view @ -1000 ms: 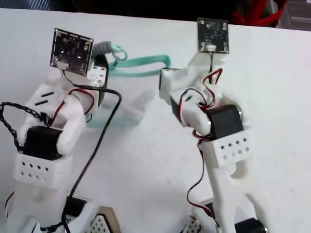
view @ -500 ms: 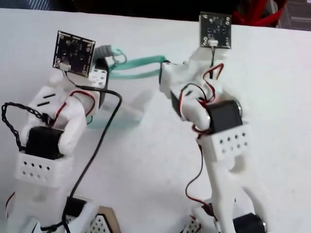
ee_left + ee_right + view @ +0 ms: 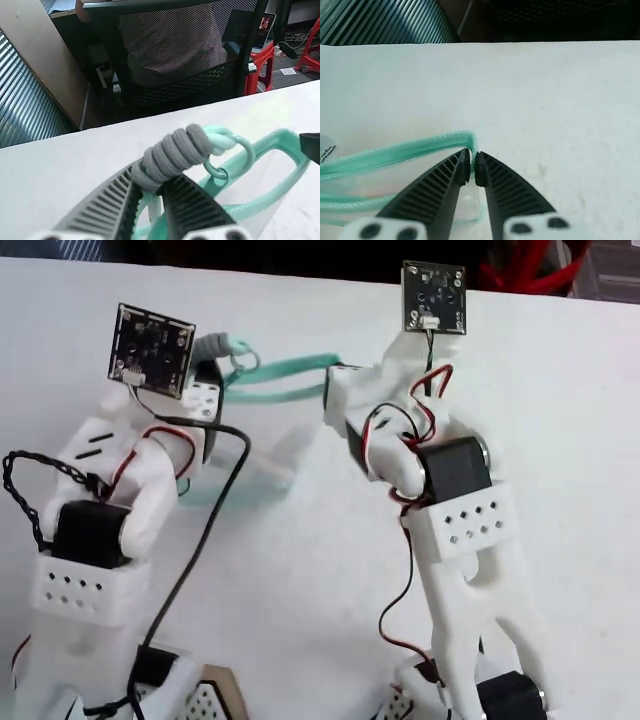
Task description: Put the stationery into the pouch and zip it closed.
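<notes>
2 white arms (image 3: 470, 620) have black motors (image 3: 455, 468), red wires (image 3: 408, 580) and ribbed black pincers (image 3: 472, 162).

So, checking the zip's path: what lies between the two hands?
The pouch's teal zipper edge, seen in the high view: it runs from the grey pull in the shut left hand to the end pinched by the right hand.

a mesh chair (image 3: 175, 45) and red stool (image 3: 258, 60) stand beyond the white table (image 3: 60, 160).

One overhead, two wrist close-ups of pouch (image 3: 410, 150)
</notes>
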